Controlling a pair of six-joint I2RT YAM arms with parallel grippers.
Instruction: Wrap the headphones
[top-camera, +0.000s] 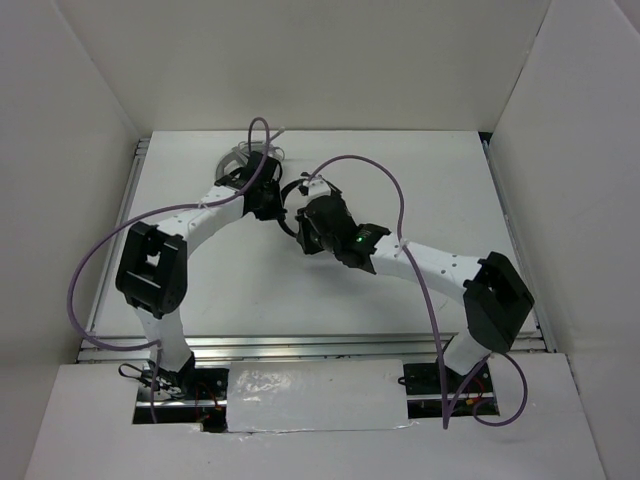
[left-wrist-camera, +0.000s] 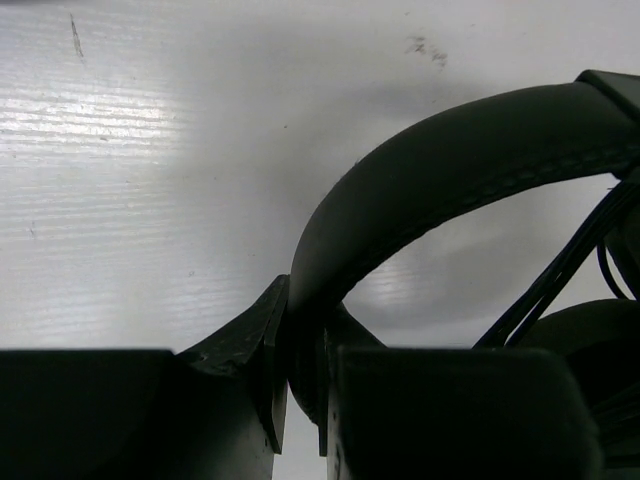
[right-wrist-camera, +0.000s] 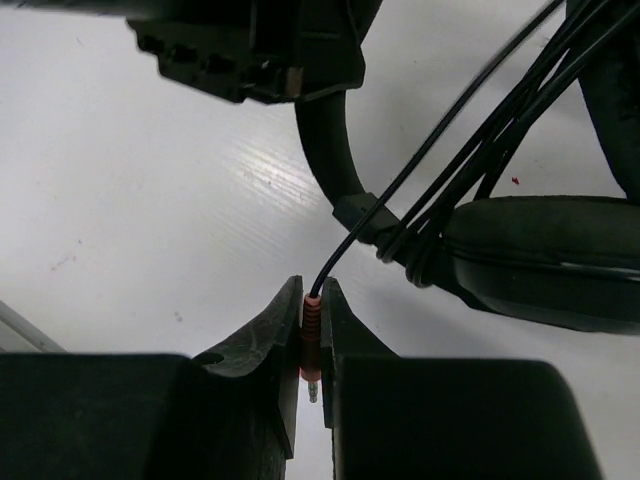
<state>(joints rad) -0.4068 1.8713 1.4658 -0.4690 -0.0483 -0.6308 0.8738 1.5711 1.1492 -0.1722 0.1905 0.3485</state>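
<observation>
The one headphones (right-wrist-camera: 540, 250) are clamped at the headband (left-wrist-camera: 450, 150) by the left gripper (left-wrist-camera: 300, 350); the red plug (right-wrist-camera: 313, 310) of their single cable (right-wrist-camera: 480, 155) is pinched in the right gripper (right-wrist-camera: 312, 345).

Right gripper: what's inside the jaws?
The right gripper pinches the red-ringed cable plug; its cable rises toward the earcup. The plug's sides are covered by the fingers.

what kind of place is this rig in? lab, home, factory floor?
Most likely a lab test cell: a white table boxed in by plain white panels, with the left arm and right arm bolted to a metal rail at its near edge.
</observation>
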